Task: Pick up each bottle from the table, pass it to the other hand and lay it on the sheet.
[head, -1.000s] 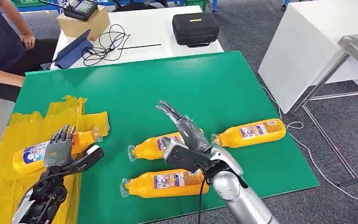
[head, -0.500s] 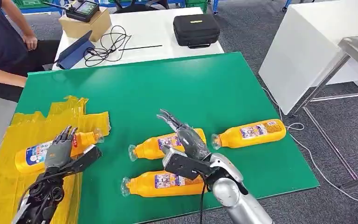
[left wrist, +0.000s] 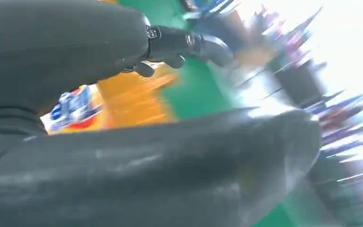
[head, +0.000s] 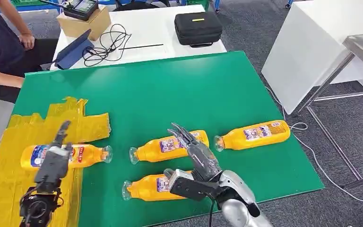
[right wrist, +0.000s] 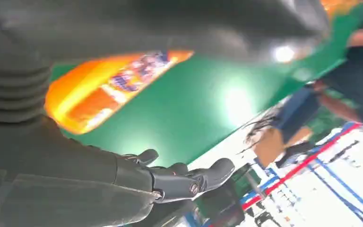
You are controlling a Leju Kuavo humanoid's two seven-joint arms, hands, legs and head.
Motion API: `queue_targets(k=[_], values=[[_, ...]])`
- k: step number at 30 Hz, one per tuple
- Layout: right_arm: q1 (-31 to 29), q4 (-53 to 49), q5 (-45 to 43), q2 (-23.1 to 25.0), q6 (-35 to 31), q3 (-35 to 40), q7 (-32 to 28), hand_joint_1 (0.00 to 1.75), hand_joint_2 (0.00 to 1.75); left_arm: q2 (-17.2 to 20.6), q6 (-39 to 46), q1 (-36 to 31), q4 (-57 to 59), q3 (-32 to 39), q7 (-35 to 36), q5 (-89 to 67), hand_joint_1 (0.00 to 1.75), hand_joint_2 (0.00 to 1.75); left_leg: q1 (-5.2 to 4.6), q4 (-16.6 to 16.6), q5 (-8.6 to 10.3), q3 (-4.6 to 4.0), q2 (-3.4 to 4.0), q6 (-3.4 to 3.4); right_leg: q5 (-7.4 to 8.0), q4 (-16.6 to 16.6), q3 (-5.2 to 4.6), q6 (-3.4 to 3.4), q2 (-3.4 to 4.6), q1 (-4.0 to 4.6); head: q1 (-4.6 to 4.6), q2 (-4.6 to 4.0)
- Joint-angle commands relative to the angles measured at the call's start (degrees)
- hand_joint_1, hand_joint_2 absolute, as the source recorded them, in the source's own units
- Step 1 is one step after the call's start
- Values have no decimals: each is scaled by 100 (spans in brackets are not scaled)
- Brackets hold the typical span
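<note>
One orange bottle (head: 66,155) lies on its side on the yellow sheet (head: 9,189) at the left, its cap end reaching onto the green mat. My left hand (head: 53,161) hovers over its near side with fingers straight and apart, holding nothing. Three more orange bottles lie on the green mat (head: 142,90): a middle bottle (head: 163,147), a right bottle (head: 255,133) and a near bottle (head: 146,187). My right hand (head: 196,163) is spread above the near and middle bottles, gripping neither. An orange bottle (right wrist: 108,90) passes under the right hand; another orange bottle (left wrist: 99,104), blurred, lies under the left hand.
A person (head: 2,42) sits at the far left beside the mat. Behind the mat a white table (head: 144,33) carries a black case (head: 197,28), cables, a tablet and a cardboard box (head: 82,21). A white panel (head: 307,52) stands to the right.
The bottle on the sheet now lies flat and shifted right. My left hand has let go and risen. My right hand has drawn nearer and lower over the near bottle.
</note>
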Motion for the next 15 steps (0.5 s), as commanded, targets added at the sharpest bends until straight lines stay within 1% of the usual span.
queue_targets(k=[1, 3, 4, 5, 7, 8, 9, 10, 11, 13, 15], values=[[590, -341, 1379, -266, -203, 699, 755, 0, 175, -445, 270, 1497, -2844, 552, -461, 854, 0, 0, 6, 6, -32, 20, 41, -10, -20, 5, 12, -8, 30, 7, 0, 0], [718, -511, 1686, -274, -153, 846, 891, 0, 175, -561, 529, 1585, -2914, 522, -513, 490, 0, 0, 6, 3, -28, 5, 20, -16, -17, 0, -4, -8, 15, 6, -2, 0], [771, -585, 1781, -294, -128, 917, 956, 0, 175, -591, 539, 1614, -2925, 538, -474, 510, 0, 0, 6, 6, -38, 16, 21, -20, -29, 4, 6, -10, 11, 7, 0, 0], [773, -614, 1988, -346, -53, 1021, 1074, 0, 175, -647, 508, 1655, -2942, 597, -395, 617, 0, 0, 5, 5, -26, -4, 8, -16, -23, 3, -9, -9, 5, 7, 2, 0], [768, -584, 2071, -376, 40, 1109, 1177, 0, 175, -695, 499, 1668, -2929, 692, -374, 627, 0, 0, 4, 2, -28, -4, 16, -16, -24, 1, -9, -8, 17, 6, -2, 0], [697, -416, 2232, -420, 143, 1214, 1360, 0, 175, -771, 411, 1645, -2900, 829, -346, 657, 0, 0, 5, 3, -38, 8, 25, -23, -29, 2, 1, -9, 22, 7, -2, 0], [677, -335, 2258, -426, 159, 1222, 1400, 0, 175, -779, 397, 1632, -2887, 855, -338, 654, 0, 0, 5, -2, -25, -8, 16, -19, -18, -4, -13, -6, 16, 6, 0, 0], [655, -260, 2285, -430, 172, 1230, 1440, 0, 175, -790, 370, 1611, -2867, 873, -316, 668, 0, 0, 7, -1, -33, 7, 23, -23, -24, -3, 1, -9, 19, 9, 0, 0], [625, -183, 2316, -442, 225, 1242, 1498, 0, 175, -817, 357, 1588, -2853, 907, -307, 669, 0, 0, 5, -2, -25, -7, 10, -20, -21, -4, -10, -6, 9, 6, 0, 0], [520, 43, 2335, -453, 360, 1270, 1616, 0, 175, -887, 307, 1540, -2851, 971, -276, 641, 0, 0, 5, -5, -22, -5, 5, -19, -20, -7, -7, -5, 7, 6, 0, 0], [472, 147, 2342, -447, 351, 1255, 1618, 0, 175, -891, 293, 1531, -2864, 978, -260, 633, 0, 0, 5, -6, -22, -4, 10, -18, -18, -9, -7, -5, 13, 6, -4, 0]])
